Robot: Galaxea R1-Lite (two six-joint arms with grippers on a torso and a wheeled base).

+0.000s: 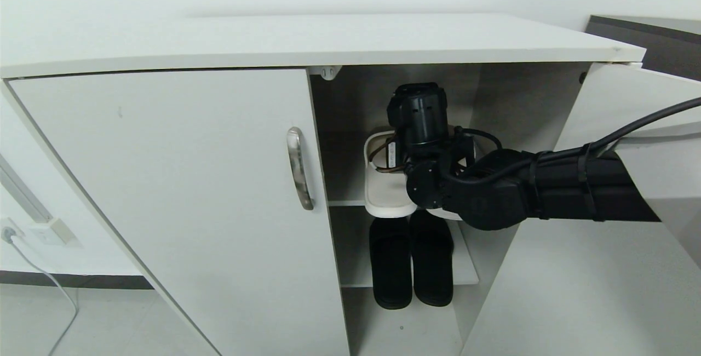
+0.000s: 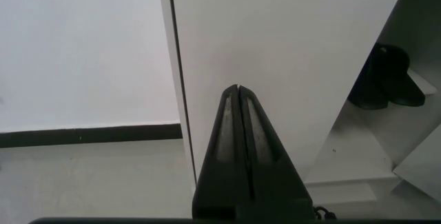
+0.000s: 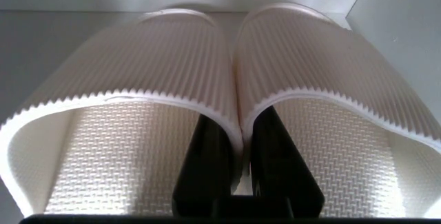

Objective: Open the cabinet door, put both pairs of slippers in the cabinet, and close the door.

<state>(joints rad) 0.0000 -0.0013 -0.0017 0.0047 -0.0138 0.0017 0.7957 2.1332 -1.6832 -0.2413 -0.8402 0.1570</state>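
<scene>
Cabinet (image 1: pixel 328 38): right door (image 1: pixel 630 104) swung open, left door (image 1: pixel 164 181) closed, its handle (image 1: pixel 298 168) upright near the inner edge.

Right hand (image 3: pixel 238 131): inside the open right half, at upper shelf (image 1: pixel 345 202) level. We see one of its fingers (image 3: pixel 207 158) inside each of the white slippers (image 3: pixel 138 65), with the two neighbouring strap edges pinched between them. The grip is narrow and closed on the pair, holding both slippers side by side.

White slippers, head view (image 1: pixel 383 191): toes point into the cabinet, and the heels stick out past the front edge of the upper shelf. We cannot tell whether the soles rest fully on the shelf.

Black slippers (image 1: pixel 411 260): side by side on the lower shelf (image 1: pixel 356 268), directly below the white pair. Their toes point in and their heels overhang the front edge.

Left hand (image 2: pixel 238 114): fingers pressed together with nothing between them. It sits low in front of the closed left door, well apart from both pairs. From its wrist view we see the black slippers (image 2: pixel 382 79) on their shelf off to the side.
</scene>
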